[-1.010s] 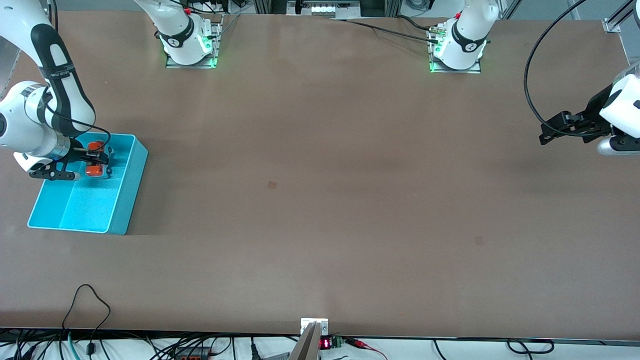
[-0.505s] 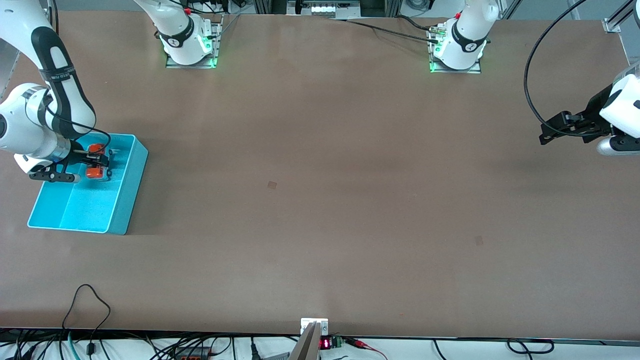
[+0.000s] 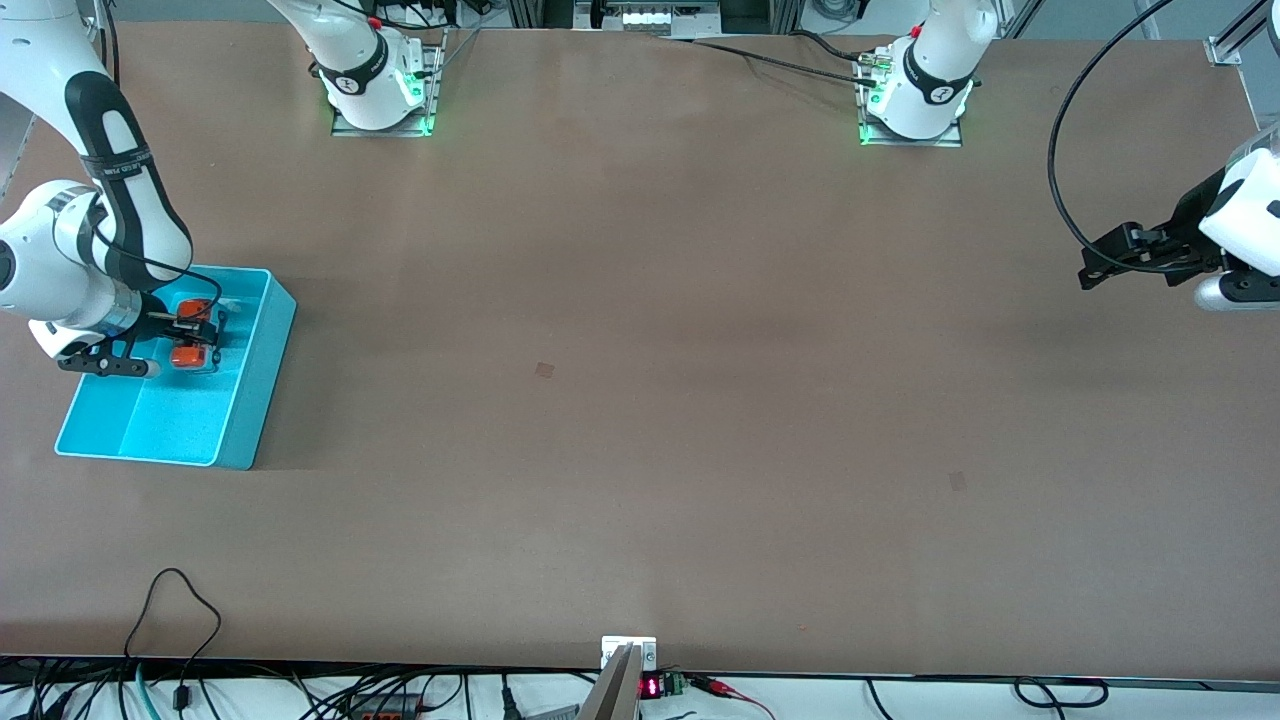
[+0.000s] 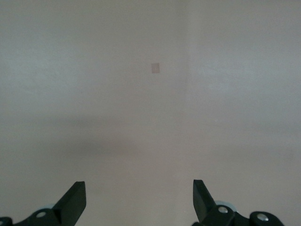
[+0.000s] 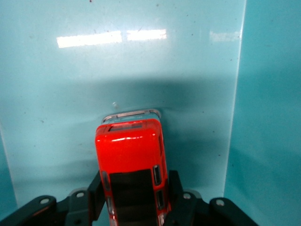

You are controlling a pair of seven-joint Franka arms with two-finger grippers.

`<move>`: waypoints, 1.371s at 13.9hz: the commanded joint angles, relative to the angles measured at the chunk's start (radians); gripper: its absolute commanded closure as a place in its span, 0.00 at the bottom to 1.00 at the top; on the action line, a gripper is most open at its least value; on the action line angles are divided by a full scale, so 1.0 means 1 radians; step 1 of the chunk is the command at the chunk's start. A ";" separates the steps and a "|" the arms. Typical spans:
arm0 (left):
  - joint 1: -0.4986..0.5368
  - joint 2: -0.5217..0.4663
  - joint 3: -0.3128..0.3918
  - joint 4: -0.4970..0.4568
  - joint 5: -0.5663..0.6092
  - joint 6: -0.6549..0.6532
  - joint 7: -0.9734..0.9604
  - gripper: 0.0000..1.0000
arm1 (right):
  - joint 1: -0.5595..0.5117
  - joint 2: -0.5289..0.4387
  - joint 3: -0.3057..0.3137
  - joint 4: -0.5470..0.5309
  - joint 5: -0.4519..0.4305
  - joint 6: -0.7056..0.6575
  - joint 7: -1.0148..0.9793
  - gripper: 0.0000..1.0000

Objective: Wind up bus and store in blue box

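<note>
The orange bus [image 3: 186, 356] sits between the fingers of my right gripper [image 3: 197, 333], inside the blue box [image 3: 262, 380], in the half farther from the front camera. In the right wrist view the bus [image 5: 129, 146] shows its orange top and dark roof windows. It hangs low over the box floor [image 5: 56, 94], and my right gripper [image 5: 135, 182] presses both its sides. My left gripper [image 3: 1092, 268] waits open and empty over the left arm's end of the table. In the left wrist view, the left gripper [image 4: 139, 200] has only bare table under it.
The box lies near the table edge at the right arm's end. Both arm bases [image 3: 380, 85] [image 3: 915, 95] stand along the edge farthest from the front camera. A black cable [image 3: 1060, 160] loops to the left arm. Wires [image 3: 180, 600] trail along the near edge.
My right gripper has sunk a little deeper into the blue box with the bus. The left arm has not moved.
</note>
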 commanded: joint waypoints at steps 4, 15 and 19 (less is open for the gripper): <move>0.004 -0.011 -0.002 -0.004 0.005 0.002 0.006 0.00 | 0.000 0.010 0.013 0.058 0.015 -0.004 -0.001 0.00; 0.002 -0.009 -0.002 -0.002 0.005 0.004 0.006 0.00 | 0.153 -0.003 0.013 0.631 0.018 -0.663 -0.007 0.00; 0.002 -0.009 -0.003 -0.002 0.004 0.017 0.006 0.00 | 0.198 -0.012 0.014 0.798 0.017 -0.875 -0.016 0.00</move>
